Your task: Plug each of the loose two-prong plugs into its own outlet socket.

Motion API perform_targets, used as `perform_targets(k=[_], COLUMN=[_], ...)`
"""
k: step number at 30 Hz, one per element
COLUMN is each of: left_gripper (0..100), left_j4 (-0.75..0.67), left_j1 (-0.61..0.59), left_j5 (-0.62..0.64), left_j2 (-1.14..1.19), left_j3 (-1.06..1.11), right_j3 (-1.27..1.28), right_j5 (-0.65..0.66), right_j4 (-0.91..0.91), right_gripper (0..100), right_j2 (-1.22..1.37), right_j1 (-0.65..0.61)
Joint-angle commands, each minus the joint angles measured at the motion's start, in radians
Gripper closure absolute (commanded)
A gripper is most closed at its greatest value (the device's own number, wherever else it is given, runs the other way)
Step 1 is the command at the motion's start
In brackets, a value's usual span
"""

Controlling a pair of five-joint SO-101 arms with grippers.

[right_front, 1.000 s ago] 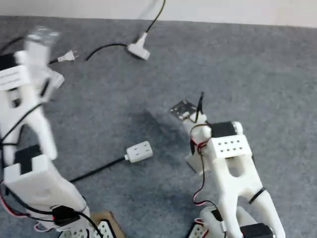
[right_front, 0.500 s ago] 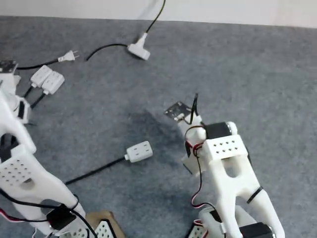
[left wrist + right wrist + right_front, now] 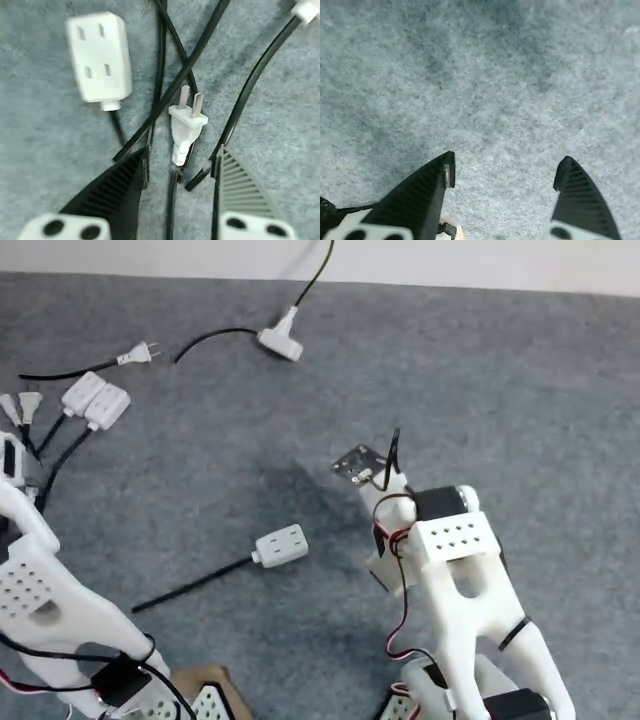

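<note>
Grey carpeted tabletop (image 3: 540, 380), pale wall (image 3: 480, 260) behind, plug (image 3: 187, 122) lying loose

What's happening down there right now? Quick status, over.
Left gripper open either side of white plug. Right gripper open over bare carpet. Black cords cross beside the plug.

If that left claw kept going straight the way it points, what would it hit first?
Probably the white two-prong plug, which lies straight ahead of the open left gripper among black cords; depth is unclear.
</note>
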Motion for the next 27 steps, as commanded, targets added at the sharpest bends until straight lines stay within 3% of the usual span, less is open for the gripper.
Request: perform_targets(k=[1,13,18,27], left_gripper=[79,79,95,99], left_j4=[-0.002,0.008,0.054,0.17], left_j1=[0.004,0.007,0.035,0.16], left_j5=[-0.012,-0.011,-0.018,-0.034], left_j2=[0.042,0.197,0.196,0.191], left_j3=[-0.074,-0.234,-0.234,-0.239], right_j3=[-0.027,-0.027,-0.027,-0.033], right_j5=[-0.012,-0.011,-0.011,-0.009], right_j4=[0.01,0.01,0.01,0.058], right_gripper=[68.5,68.5,68.5,68.5], right_j2=[-0.022,-0.022,-0.022,-0.027], right_j1=[-0.01,-0.01,-0.012,-0.012])
